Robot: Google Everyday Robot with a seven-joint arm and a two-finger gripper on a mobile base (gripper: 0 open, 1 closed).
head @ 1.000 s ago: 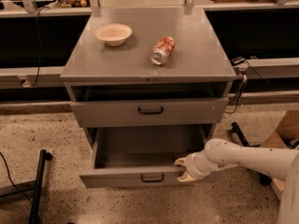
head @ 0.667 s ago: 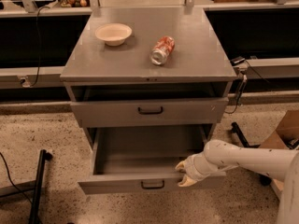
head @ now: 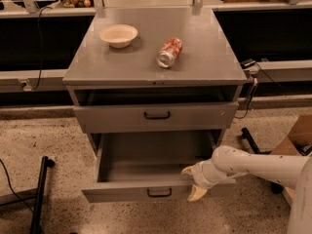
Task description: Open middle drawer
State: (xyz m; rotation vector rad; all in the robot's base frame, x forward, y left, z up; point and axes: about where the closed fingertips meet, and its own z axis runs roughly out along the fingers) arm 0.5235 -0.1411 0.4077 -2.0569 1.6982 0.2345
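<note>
Task status: middle drawer [head: 155, 168] stands pulled well out of the cabinet. Its plain grey inside is exposed nearly to the back wall and nothing is visible in it. Judged mostly done.

Gripper [head: 192, 184]: at the drawer's front panel, reaching in on the white arm [head: 253, 165] from the side. The jaws are spread. One finger lies over the top edge, on the inside of the panel, and the other hangs down across its outer face. The panel edge sits between the jaws. Whether they press on it or only hook it cannot be told. They hold nothing else.

Relative to the jaws:
- the drawer's small black handle [head: 159, 192] is just beside them, toward the panel's centre, and is not gripped
- the drawer cavity is directly behind them
- the upper drawer [head: 122, 117] is above and behind them, and stands partly open
- the worktop [head: 204, 62] is higher up and well apart, carrying a bowl [head: 118, 35] and a tipped can [head: 169, 52]

Remaining, by judgement: possibly a short further pull if full extension is wanted, then lifting the jaws off the panel and backing away. No drawer below is visible; the open one hides that part of the cabinet.
</note>
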